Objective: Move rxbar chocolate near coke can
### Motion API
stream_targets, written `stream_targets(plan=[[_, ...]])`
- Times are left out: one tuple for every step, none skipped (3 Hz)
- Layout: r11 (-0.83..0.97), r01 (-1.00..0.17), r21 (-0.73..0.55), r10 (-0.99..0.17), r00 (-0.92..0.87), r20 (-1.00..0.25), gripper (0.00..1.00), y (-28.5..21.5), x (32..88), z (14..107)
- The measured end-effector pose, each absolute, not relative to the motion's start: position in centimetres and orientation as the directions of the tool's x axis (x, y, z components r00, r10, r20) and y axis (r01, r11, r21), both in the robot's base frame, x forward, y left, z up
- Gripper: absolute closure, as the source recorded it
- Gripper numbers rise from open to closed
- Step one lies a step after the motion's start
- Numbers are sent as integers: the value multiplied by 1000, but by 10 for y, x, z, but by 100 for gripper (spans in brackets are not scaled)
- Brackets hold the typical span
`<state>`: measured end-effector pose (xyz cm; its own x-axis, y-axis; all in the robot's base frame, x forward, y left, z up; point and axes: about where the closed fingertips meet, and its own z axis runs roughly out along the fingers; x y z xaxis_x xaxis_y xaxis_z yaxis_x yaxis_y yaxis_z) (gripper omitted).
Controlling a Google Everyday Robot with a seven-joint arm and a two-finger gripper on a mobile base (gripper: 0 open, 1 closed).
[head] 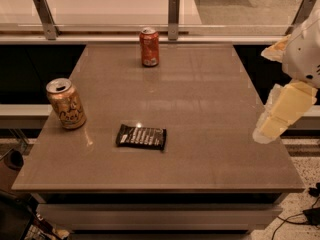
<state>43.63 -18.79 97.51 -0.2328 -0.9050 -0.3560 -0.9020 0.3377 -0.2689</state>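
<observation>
The rxbar chocolate (pixel 141 136), a flat black wrapper with white lettering, lies flat on the brown table (pixel 200 104), left of the middle and toward the front. The coke can (pixel 149 46), red-orange with a silver top, stands upright at the table's far edge, well behind the bar. My gripper (pixel 280 115) hangs at the right edge of the view, by the table's right side, far from both things and holding nothing I can see.
A gold can with dark script (pixel 66 103) stands upright near the table's left edge. A glass railing with metal posts (pixel 173 10) runs behind the table. Cables lie on the floor at the lower right (pixel 300 216).
</observation>
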Motion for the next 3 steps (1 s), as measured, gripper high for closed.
stream_targets(plan=[[354, -899, -257, -874, -221, -433, 0, -161, 443, 970], [349, -905, -243, -842, -189, -504, 0, -128, 457, 965], [363, -903, -231, -793, -169, -586, 0, -92, 471, 958]])
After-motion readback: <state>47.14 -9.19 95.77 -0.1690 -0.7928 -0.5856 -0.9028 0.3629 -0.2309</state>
